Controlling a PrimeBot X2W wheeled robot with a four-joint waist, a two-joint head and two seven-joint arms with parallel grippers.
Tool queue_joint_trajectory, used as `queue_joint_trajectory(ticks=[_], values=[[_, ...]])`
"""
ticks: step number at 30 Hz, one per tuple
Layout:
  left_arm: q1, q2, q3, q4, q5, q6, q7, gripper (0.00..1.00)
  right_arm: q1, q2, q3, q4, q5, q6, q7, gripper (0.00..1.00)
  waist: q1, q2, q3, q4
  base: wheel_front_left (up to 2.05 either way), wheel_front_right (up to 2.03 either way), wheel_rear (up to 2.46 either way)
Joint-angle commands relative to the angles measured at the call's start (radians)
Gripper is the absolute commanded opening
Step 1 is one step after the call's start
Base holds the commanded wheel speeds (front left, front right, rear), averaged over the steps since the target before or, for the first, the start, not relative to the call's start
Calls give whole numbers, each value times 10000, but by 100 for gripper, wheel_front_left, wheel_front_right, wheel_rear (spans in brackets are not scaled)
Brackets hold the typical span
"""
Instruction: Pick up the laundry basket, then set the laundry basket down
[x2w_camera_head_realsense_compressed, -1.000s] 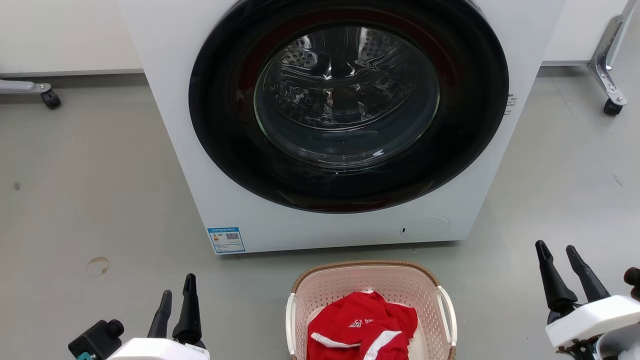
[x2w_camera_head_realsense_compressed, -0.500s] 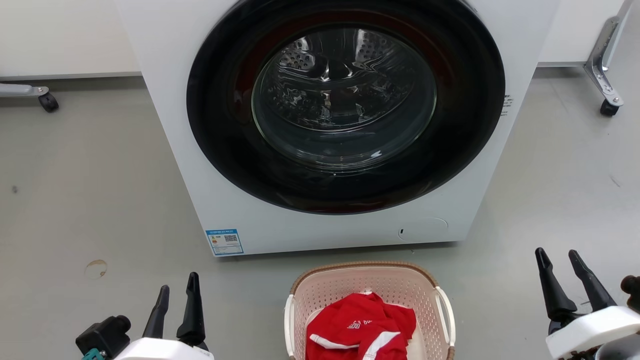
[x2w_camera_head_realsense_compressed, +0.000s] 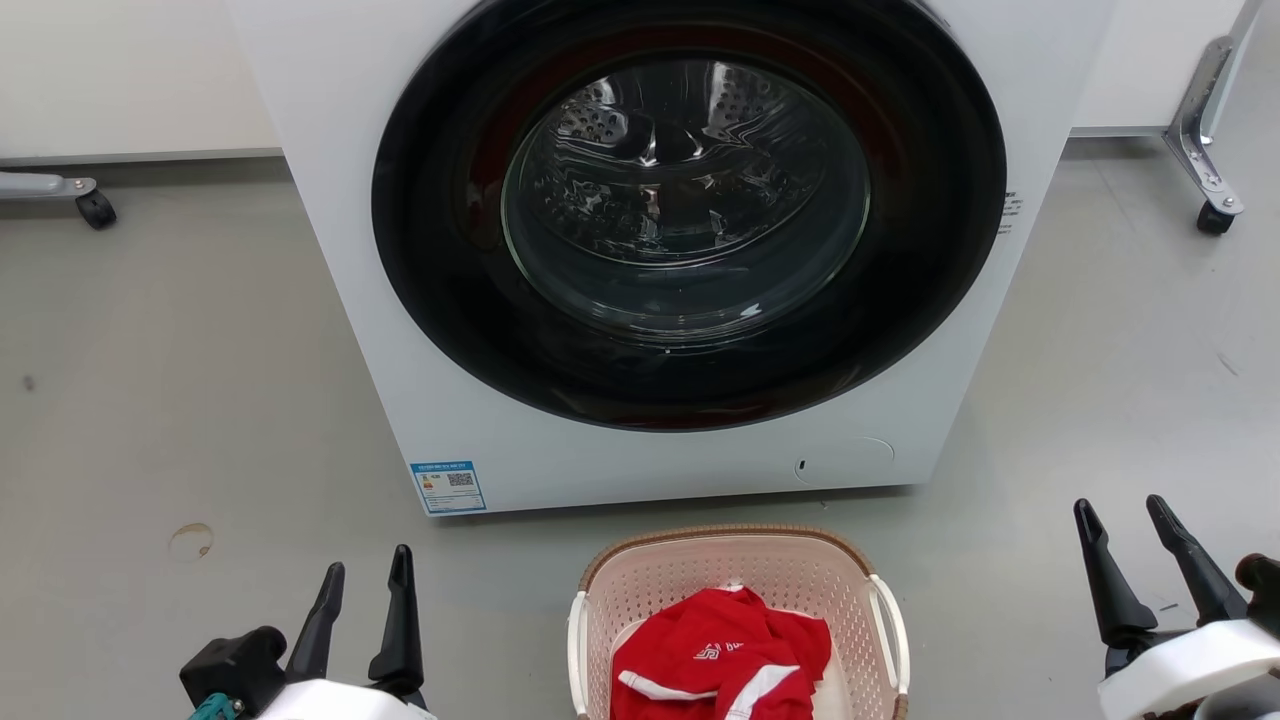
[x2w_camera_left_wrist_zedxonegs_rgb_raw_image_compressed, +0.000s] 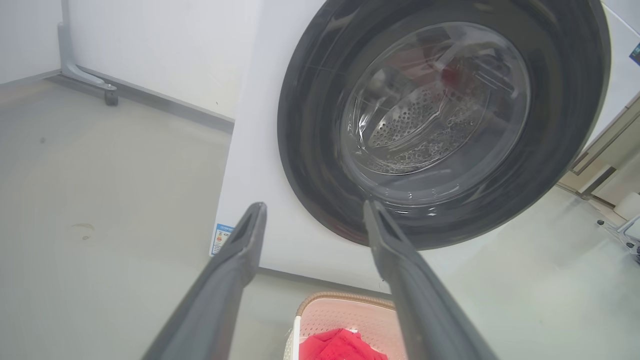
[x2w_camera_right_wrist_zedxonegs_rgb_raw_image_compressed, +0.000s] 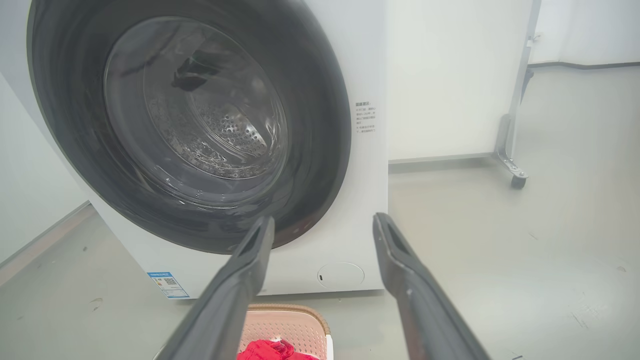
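Observation:
The laundry basket (x2w_camera_head_realsense_compressed: 735, 575), pale pink with a brown woven rim and white loop handles, stands on the floor at the head view's bottom middle, partly cut off. Red clothing (x2w_camera_head_realsense_compressed: 722, 660) lies inside it. My left gripper (x2w_camera_head_realsense_compressed: 368, 578) is open at the lower left, well apart from the basket. My right gripper (x2w_camera_head_realsense_compressed: 1122, 512) is open at the lower right, also clear of it. The basket's far rim shows low in the left wrist view (x2w_camera_left_wrist_zedxonegs_rgb_raw_image_compressed: 345, 310) and the right wrist view (x2w_camera_right_wrist_zedxonegs_rgb_raw_image_compressed: 290, 320), below each pair of spread fingers.
A white washing machine (x2w_camera_head_realsense_compressed: 660, 250) with a dark round door stands just behind the basket. Caster legs of metal frames sit at the far left (x2w_camera_head_realsense_compressed: 95, 205) and far right (x2w_camera_head_realsense_compressed: 1212, 215). Grey floor (x2w_camera_head_realsense_compressed: 180, 400) stretches on both sides.
The head camera has shifted slightly. My left gripper has moved a little to the right, toward the basket; my right gripper has dropped a little lower. The basket stays put.

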Motion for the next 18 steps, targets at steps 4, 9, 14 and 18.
queue_joint_trajectory(ticks=[4, 9, 14, 18], values=[[-440, 121, 144, -210, 636, -57, -228, 100, -159, -380, 257, -274, -574, 42, -305, 100, 0, 0, 3, -7, 0, 0, 0], [-442, 127, 81, -191, 1163, -62, -375, 100, -136, -420, 284, -274, -883, 44, -452, 100, 0, 0, -4, -20, 0, 0, 0], [-437, 134, 47, -152, 1736, -56, -522, 100, -139, -519, 303, -278, -1320, 46, -599, 100, 0, 0, -13, -37, 0, 0, 0], [-433, 139, 40, -128, 2184, -53, -639, 100, -97, -540, 299, -327, -1723, 48, -716, 100, 0, 0, -28, -45, 0, 0, 0]])
